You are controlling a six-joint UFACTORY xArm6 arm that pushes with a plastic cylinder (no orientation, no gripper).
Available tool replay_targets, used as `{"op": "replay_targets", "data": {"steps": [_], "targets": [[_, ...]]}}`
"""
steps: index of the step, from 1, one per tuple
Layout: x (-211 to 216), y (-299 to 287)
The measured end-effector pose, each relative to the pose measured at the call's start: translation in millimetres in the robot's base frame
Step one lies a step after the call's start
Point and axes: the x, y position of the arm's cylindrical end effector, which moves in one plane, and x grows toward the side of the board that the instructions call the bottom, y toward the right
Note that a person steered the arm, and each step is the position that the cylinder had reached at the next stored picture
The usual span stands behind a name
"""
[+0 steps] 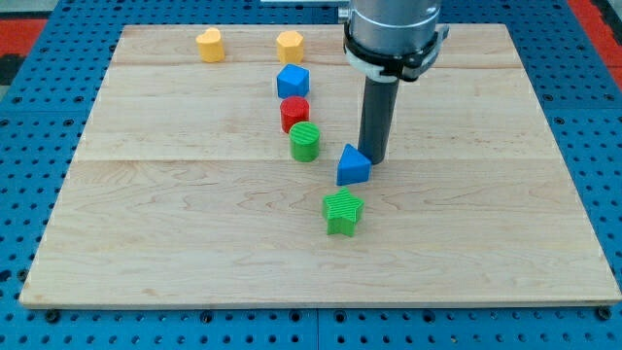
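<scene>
Saw a pale wooden board [146, 224] lying on a blue perforated surface [29, 117]; noted two yellow blocks along the view's top edge, one at the left [209, 44], one nearer the middle [290, 46]; found below the latter a close column of blue cube [293, 81], red cylinder [294, 113] and green cylinder [305, 142]; spotted a blue triangular block [353, 166] just right of it, near a green star [343, 211] below
</scene>
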Motion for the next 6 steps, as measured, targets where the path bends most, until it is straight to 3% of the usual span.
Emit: {"op": "replay_targets", "data": {"steps": [1, 3, 4, 5, 6], "targets": [[7.7, 38.0], [22.7, -42.9], [25.6, -46.4], [33.3, -25.2], [48.4, 37.9]]}}
